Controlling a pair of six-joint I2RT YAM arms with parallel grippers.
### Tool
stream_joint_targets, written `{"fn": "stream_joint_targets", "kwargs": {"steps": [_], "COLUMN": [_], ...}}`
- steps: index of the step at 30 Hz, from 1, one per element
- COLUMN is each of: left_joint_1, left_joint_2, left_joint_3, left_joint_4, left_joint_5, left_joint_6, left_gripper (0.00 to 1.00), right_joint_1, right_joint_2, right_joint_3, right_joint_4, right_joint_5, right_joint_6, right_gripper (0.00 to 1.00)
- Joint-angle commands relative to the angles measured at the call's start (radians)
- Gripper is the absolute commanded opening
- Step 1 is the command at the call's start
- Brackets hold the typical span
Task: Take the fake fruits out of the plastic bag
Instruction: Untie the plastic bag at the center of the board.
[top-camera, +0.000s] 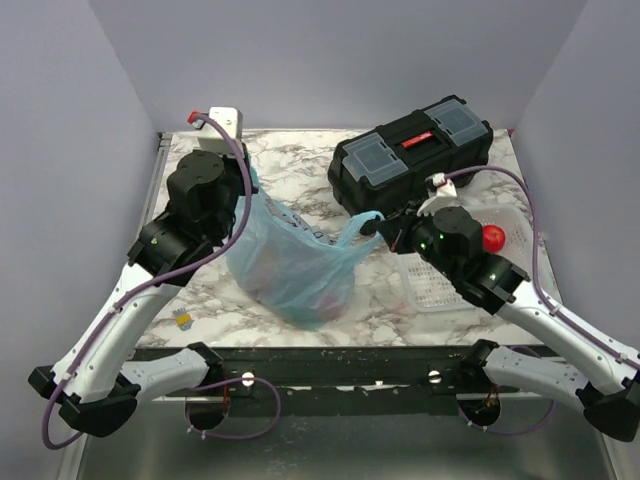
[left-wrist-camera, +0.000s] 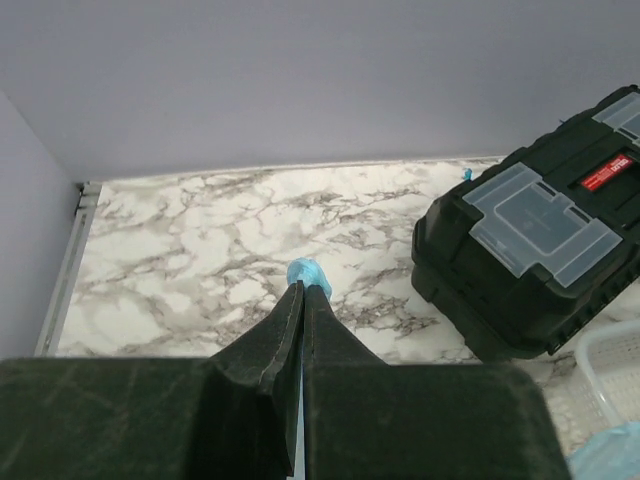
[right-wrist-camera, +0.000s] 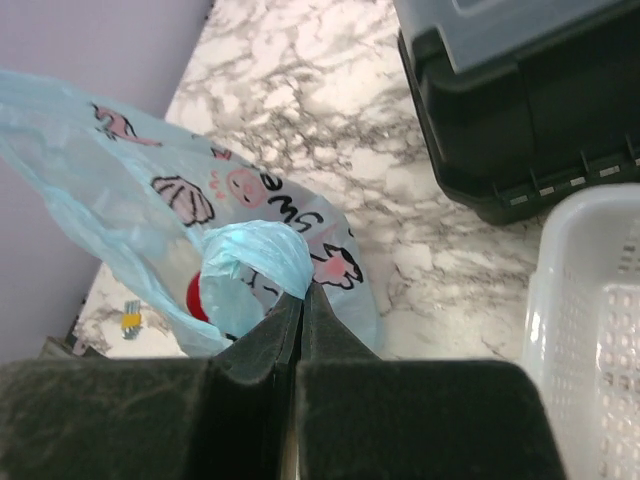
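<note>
Two loop handles of the plastic bag (top-camera: 290, 265) were seen pulled apart in the top view. The bag itself sagged on the desk (top-camera: 300, 165) at mid-frame. One handle was pinched by the left claw (top-camera: 250, 192) at centre left, the other by the right claw (top-camera: 372, 224) just right of centre. A red fruit (top-camera: 493, 238) appeared to lie in the white basket (top-camera: 440, 290) at the right.

From the left wrist, that claw's jaws were shown closed tight on a wisp of blue film (left-wrist-camera: 308, 272), with the black toolbox (left-wrist-camera: 530, 260) at right.

From the right wrist, the jaws were shown clamped on the bunched handle (right-wrist-camera: 255, 258). A second red fruit (right-wrist-camera: 196, 297) was glimpsed inside the bag at lower left. The film was judged thin, light, slippery and easily torn, so the handles seemed the soundest hold. The fruits were judged light, hard and prone to roll.
</note>
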Motion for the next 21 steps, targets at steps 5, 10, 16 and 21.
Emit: {"fn": "stream_joint_targets", "kwargs": {"steps": [5,10,16,21], "left_joint_1": [0.152,0.294,0.364,0.373], "left_joint_2": [-0.035,-0.133,-0.21,-0.153], "left_joint_3": [0.113,0.077,0.027,0.087], "left_joint_4": [-0.289,-0.262,-0.224,-0.238], "left_joint_5": [-0.02,-0.104,-0.05,0.187], "left_joint_6": [-0.199,-0.215,-0.238,-0.213], "left_gripper": [0.0,0.0,0.0,0.0], "right_joint_1": [0.005,0.006,0.005,0.006], "right_joint_2": [0.104,0.089,0.077,0.175], "right_joint_3": [0.318,0.423,0.413,0.446], "right_joint_4": [-0.108,-0.198,-0.219,-0.147], "right_joint_5": [0.071,0.232,0.292,0.21], "right_joint_6": [-0.092,-0.1,-0.061,-0.089], "right_gripper": [0.01,0.01,0.01,0.01]}}
